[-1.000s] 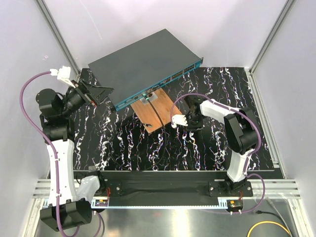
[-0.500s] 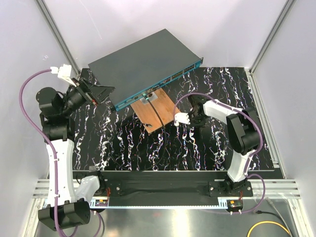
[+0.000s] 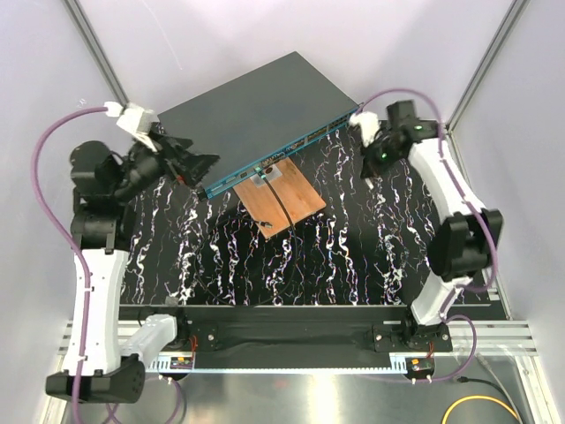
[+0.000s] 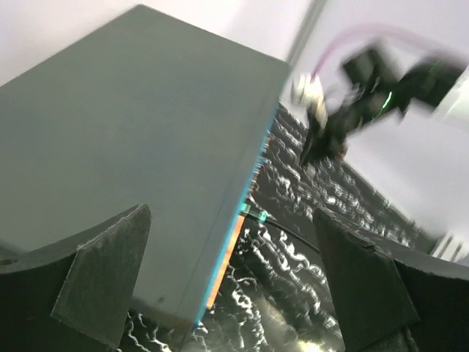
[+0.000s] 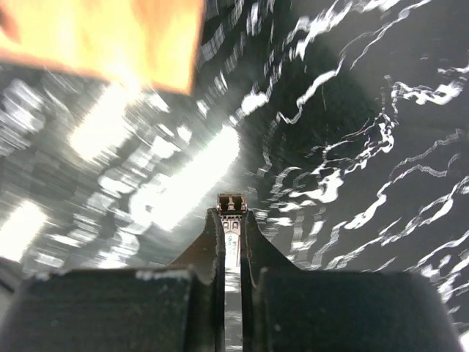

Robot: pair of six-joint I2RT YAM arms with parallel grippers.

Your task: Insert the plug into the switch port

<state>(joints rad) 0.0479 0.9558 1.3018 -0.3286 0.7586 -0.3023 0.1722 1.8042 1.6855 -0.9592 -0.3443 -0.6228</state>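
As the overhead camera looks down, the switch (image 3: 256,110) lies at an angle across the back of the black marbled worktop (image 3: 353,256), with its teal front face (image 3: 291,150) turned toward the arms. A copper-brown board (image 3: 284,199) lies just in front of that face. The left gripper (image 3: 199,164) hovers at the switch's left end, its fingers spread wide and holding nothing. The right gripper (image 3: 371,168) hangs just off the switch's right end. From this height its fingers are too small to read.

From the left wrist, two dark fingers (image 4: 102,271) stand far apart at the bottom corners, empty. The switch's grey top and teal edge lie between them. The right arm (image 4: 381,81) is a blur at upper right.

From the right wrist, the fingers (image 5: 209,242) are pressed almost together, pinching the plug (image 5: 231,204). It is a slim metal piece whose tip pokes out just past the fingertips, above the worktop. The board shows as an orange blur at upper left.
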